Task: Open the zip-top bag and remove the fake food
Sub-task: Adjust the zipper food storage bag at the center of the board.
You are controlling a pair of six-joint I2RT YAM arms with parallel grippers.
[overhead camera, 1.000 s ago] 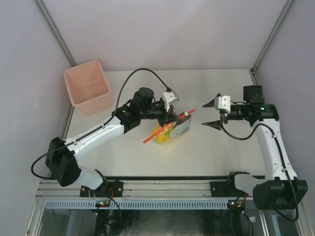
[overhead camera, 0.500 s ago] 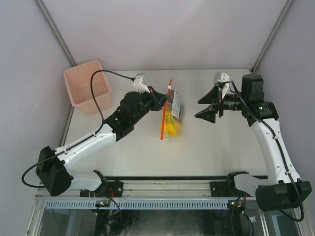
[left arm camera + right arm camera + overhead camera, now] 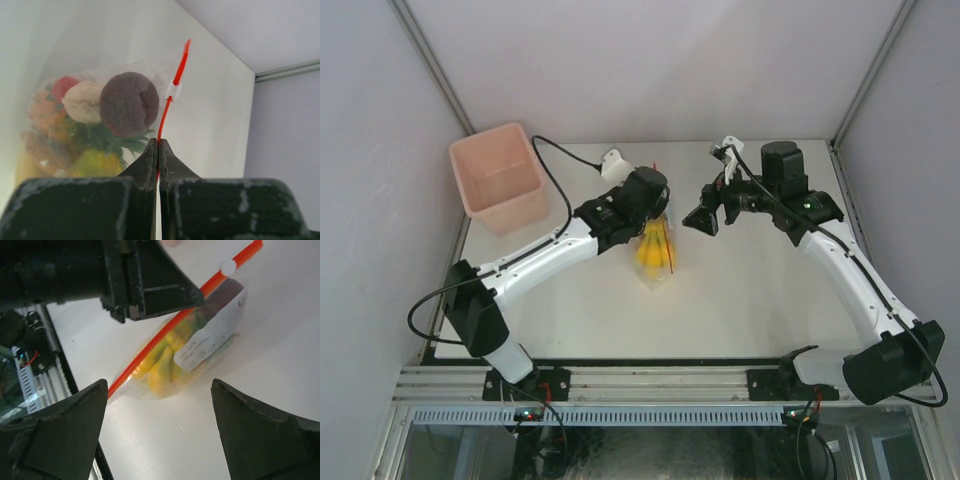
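Observation:
My left gripper (image 3: pixel 658 207) is shut on the red-orange zip strip (image 3: pixel 170 100) of the clear zip-top bag (image 3: pixel 655 262), which hangs below it over the table's middle. The strip carries a white slider (image 3: pixel 172 91). The fake food (image 3: pixel 95 125) shows inside the bag: a brown round piece, a cream piece, green leaves, and yellow and orange pieces. My right gripper (image 3: pixel 706 219) is open and empty, just right of the bag. In the right wrist view the bag (image 3: pixel 200 345) with its yellow banana (image 3: pixel 165 365) lies beyond my open gripper (image 3: pixel 159 385), under the left gripper (image 3: pixel 145 285).
A pink square bin (image 3: pixel 500 180) stands at the table's back left corner. Grey walls close in the table on the left, back and right. The rail with the arm bases (image 3: pixel 650 385) runs along the near edge.
The left arm has swung the bag around and back so it hangs with the strip nearly vertical. The right gripper has moved left and towards the back, close to the bag, still open.

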